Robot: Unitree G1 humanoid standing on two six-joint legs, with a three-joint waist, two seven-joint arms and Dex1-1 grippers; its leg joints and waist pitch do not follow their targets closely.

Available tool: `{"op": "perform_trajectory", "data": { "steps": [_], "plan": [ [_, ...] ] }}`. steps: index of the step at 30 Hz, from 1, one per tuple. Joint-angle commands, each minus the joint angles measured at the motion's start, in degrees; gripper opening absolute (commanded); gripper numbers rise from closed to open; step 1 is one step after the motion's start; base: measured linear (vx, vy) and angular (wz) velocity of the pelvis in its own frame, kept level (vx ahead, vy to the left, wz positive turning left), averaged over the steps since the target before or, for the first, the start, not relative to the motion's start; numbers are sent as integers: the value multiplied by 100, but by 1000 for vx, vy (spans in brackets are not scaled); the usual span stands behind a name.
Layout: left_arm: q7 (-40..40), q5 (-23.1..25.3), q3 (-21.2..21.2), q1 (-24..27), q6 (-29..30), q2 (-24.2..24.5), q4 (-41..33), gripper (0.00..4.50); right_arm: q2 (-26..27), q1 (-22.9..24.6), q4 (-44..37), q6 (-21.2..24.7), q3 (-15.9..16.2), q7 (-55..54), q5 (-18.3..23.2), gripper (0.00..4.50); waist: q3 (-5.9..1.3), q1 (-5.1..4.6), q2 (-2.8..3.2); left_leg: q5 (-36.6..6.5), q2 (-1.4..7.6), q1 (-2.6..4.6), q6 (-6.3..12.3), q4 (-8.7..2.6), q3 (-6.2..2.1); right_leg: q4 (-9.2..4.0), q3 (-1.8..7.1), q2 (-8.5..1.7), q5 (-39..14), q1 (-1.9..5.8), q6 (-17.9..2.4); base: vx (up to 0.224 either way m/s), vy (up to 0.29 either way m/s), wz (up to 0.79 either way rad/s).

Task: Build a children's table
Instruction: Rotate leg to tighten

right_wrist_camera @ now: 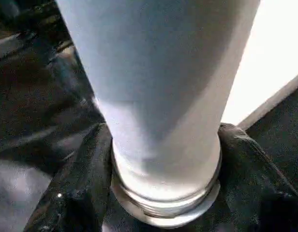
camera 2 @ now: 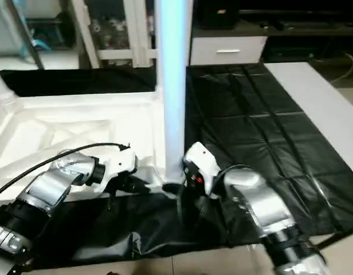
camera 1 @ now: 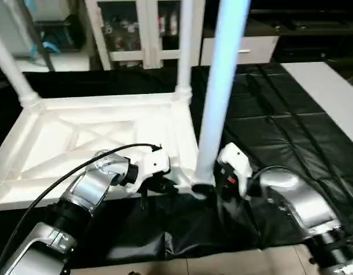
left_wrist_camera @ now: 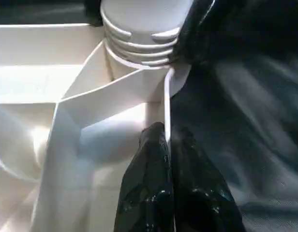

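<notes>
Black padded cover drapes the work table (camera 1: 291, 132), shelving behind. Nearest, left gripper (left_wrist_camera: 167, 145) is clenched on the thin near rim of the white ribbed plastic square tabletop (camera 1: 96, 137), which lies underside-up on the left half. Just right, right gripper (right_wrist_camera: 163, 145) has its black fingers (right_wrist_camera: 86, 169) around the base of the white tapered tube leg (camera 1: 219, 86) standing in the near-right corner socket; grasping or only cupping it, cannot tell. Farther back, second leg (camera 1: 185, 46) upright at far-right corner, third leg (camera 1: 13, 71) at far-left. Judgement: hollow plastic, light, stiff, smooth and slippery; long leg levers easily, so grip low by the threaded collar, steady the tabletop by its rim.
</notes>
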Motion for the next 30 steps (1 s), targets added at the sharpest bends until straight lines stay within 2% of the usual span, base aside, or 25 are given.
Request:
{"op": "perform_trajectory", "data": {
  "steps": [1,2,3,4,6,9,10,12,14,15,16,17,19,20,21,22,24,27,30],
  "plan": [
    [239,63,-299,36,72,-323,212,0,277,-157,314,-91,-108,-680,-108,272,-206,-45,-12,-2160,316,96,-280,-507,-205,-562,235,-278,-2198,77,-1054,0,0,0],
    [496,103,-258,-38,85,-472,380,0,532,-207,515,-196,-212,-1091,-152,272,-220,-57,-28,-2162,322,69,-302,-524,-239,-552,227,-278,-2202,111,-965,0,0,0],
    [638,134,-245,-90,101,-553,481,0,716,-284,711,-298,-265,-1411,-208,272,-212,-78,-18,-2162,317,61,-310,-530,-236,-553,229,-264,-2158,92,-952,0,0,0],
    [737,156,-236,-125,112,-609,551,0,845,-337,847,-368,-303,-1635,-247,272,-222,-116,-14,-2256,310,86,-362,-521,-227,-553,233,-261,-2091,41,-980,0,0,0],
    [1014,192,-192,-212,178,-761,721,0,1042,-432,1075,-485,-359,-1982,-317,272,-236,-167,-17,-2232,305,51,-368,-533,-248,-532,227,-259,-1951,84,-988,0,0,0],
    [1425,236,-99,-329,215,-956,949,0,1267,-568,1346,-592,-439,-2375,-374,272,-238,-196,-20,-2176,298,77,-291,-511,-212,-537,251,-243,-1662,44,-1087,0,0,0],
    [2676,304,265,-650,290,-1460,1639,0,1840,-1025,2101,-930,-718,-3455,-458,272,-246,-227,-33,-2123,277,80,-263,-500,-204,-545,256,-245,-1657,42,-1146,0,0,0],
    [3414,335,495,-846,218,-1743,2107,0,2242,-1380,2651,-1196,-954,-4090,-435,272,-258,-258,-46,-2095,257,80,-261,-484,-209,-558,260,-253,-1793,43,-1148,0,0,0],
    [3593,343,536,-901,136,-1801,2246,0,2356,-1504,2822,-1334,-930,-4158,-458,271,-255,-250,-38,-2057,260,82,-208,-481,-214,-574,266,-257,-1768,38,-1141,0,0,0],
    [3701,354,563,-939,75,-1837,2343,0,2431,-1590,2953,-1445,-913,-4185,-488,271,-282,-226,-46,-1776,263,38,-59,-475,-203,-538,262,-249,-1319,92,-1159,0,0,0],
    [3750,351,587,-966,28,-1862,2406,0,2509,-1653,3040,-1525,-884,-4140,-499,271,-297,-226,-91,-1499,258,26,95,-453,-181,-504,260,-233,-883,113,-1234,55,8,4],
    [3715,348,592,-974,-14,-1853,2412,0,2565,-1684,3047,-1560,-805,-3942,-503,271,-306,-195,-73,-1228,252,20,275,-423,-168,-473,265,-247,-562,134,-1315,55,8,4],
    [3701,347,598,-988,-43,-1853,2433,0,2601,-1712,3083,-1602,-767,-3849,-506,271,-318,-178,-68,-901,246,-4,502,-393,-156,-444,258,-262,-283,173,-1394,0,0,0],
    [3699,347,598,-990,-47,-1853,2436,0,2607,-1716,3089,-1608,-761,-3835,-506,271,-318,-163,-62,-814,250,2,605,-385,-150,-446,254,-267,-268,169,-1433,0,0,0],
    [3606,341,610,-984,-86,-1816,2434,0,2628,-1675,2995,-1699,-746,-3556,-435,327,-310,-160,-112,-833,255,-3,644,-389,-143,-458,249,-264,-344,169,-1435,0,0,0],
    [3411,351,624,-978,-196,-1734,2497,0,2583,-1590,2807,-1833,-783,-3076,-299,340,-300,-142,-89,-925,260,-3,643,-397,-149,-468,249,-277,-565,169,-1408,0,0,0],
    [3385,359,635,-994,-245,-1725,2559,0,2582,-1595,2819,-1898,-813,-2985,-280,345,-281,-153,-88,-1178,262,-18,609,-417,-161,-503,245,-274,-966,167,-1309,0,0,0],
    [3351,354,640,-993,-258,-1693,2593,0,2516,-1574,2759,-1937,-818,-2917,-271,376,-249,-241,-79,-1539,275,-53,401,-485,-213,-548,221,-271,-1701,167,-1108,0,0,0],
    [2781,294,538,-824,-270,-1459,2353,0,1892,-1173,1849,-1482,-584,-2060,-85,395,-248,-229,-58,-1681,293,-27,290,-509,-228,-579,228,-258,-1765,146,-991,0,0,0]
  ]
}}
